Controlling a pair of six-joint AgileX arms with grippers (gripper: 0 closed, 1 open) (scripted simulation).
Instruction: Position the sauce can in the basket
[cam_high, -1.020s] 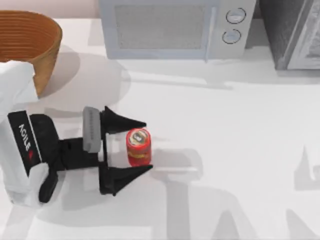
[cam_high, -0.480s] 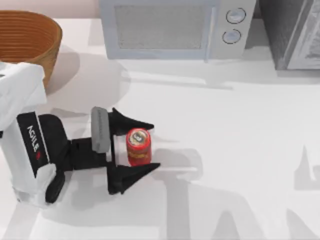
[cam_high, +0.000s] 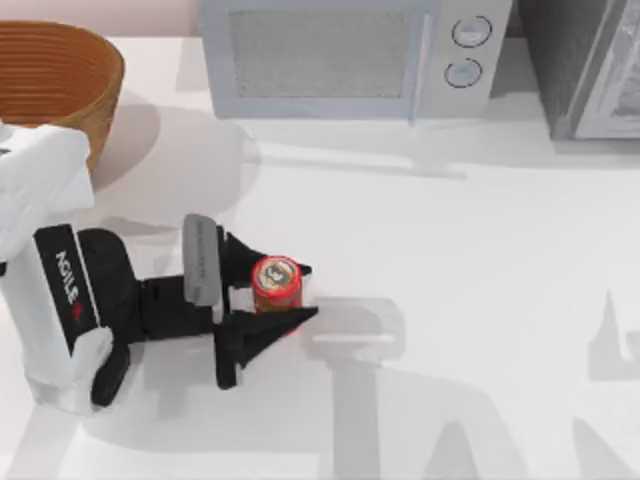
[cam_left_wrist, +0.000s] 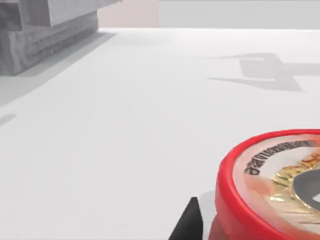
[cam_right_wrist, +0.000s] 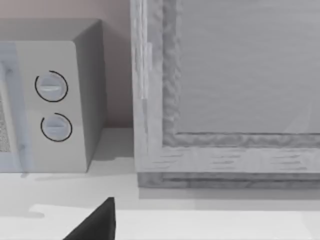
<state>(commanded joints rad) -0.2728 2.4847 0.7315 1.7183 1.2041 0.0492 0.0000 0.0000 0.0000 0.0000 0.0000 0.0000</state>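
The sauce can (cam_high: 277, 283), red with a yellow label band and a silvery top, stands on the white table left of centre. My left gripper (cam_high: 300, 291) reaches in from the left, and its two black fingers press against the can's far and near sides, shut on it. Up close in the left wrist view, the can's red-rimmed top (cam_left_wrist: 280, 185) sits beside one black fingertip (cam_left_wrist: 188, 225). The tan woven basket (cam_high: 97, 105) stands at the table's far left corner, behind my left arm. In the right wrist view a black fingertip (cam_right_wrist: 95, 224) of my right gripper shows.
A grey microwave (cam_high: 345, 55) stands along the back edge, with a grey cabinet (cam_high: 585, 65) at the back right. Both also appear in the right wrist view, the microwave (cam_right_wrist: 50, 100) beside the cabinet (cam_right_wrist: 225, 100). Bare white tabletop (cam_high: 480, 300) spreads to the right of the can.
My left gripper slid a little to the right around the can, then its fingers closed from wide apart onto the can's sides. The can stayed where it stood.
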